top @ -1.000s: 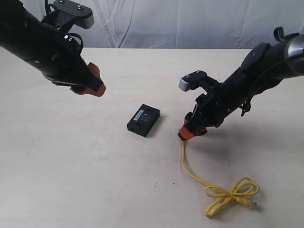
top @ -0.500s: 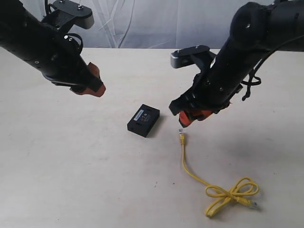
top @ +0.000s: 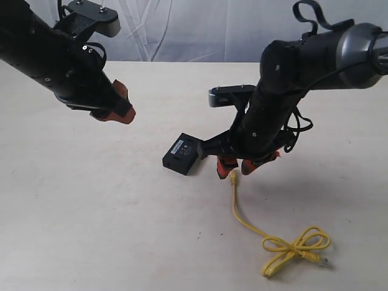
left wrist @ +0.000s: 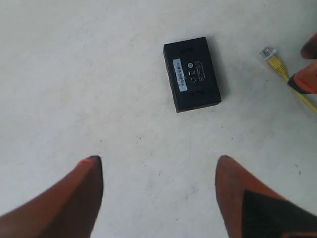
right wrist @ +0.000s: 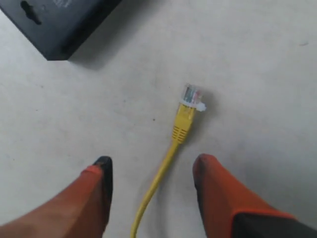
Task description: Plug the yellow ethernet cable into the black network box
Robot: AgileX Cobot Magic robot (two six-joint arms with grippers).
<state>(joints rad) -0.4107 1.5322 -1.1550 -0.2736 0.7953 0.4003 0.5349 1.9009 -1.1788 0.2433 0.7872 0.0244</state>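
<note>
At the left of the exterior view the left hand (top: 115,110) hangs well above the bench (top: 91,212), up and to the left of the task's things. Its wrist view shows the left hand (left wrist: 156,168) with its orange fingers (left wrist: 81,193) spread wide and nothing between them. Toward the middle, the black network box (top: 183,153) lies flat on the bench, set slantwise, with a small pale label on its top; from the left wrist the box (left wrist: 192,74) sits well clear of that hand. Just right of the box the right hand (top: 236,168) is low over the bench, tips pointing down, at the near end of the yellow ethernet cable (top: 235,203). In the right wrist view the right hand (right wrist: 151,163) is spread, one finger (right wrist: 99,178) on each side of the cable (right wrist: 183,121), which runs between them without being pinched. The clear plug (right wrist: 191,94) lies on the bench just ahead of the fingertips, near a corner of the box (right wrist: 54,22) but apart from it and not inserted. From there the cable trails down and to the right across the bench to its looped bundle (top: 296,245) at the lower right, where the other end lies.
</note>
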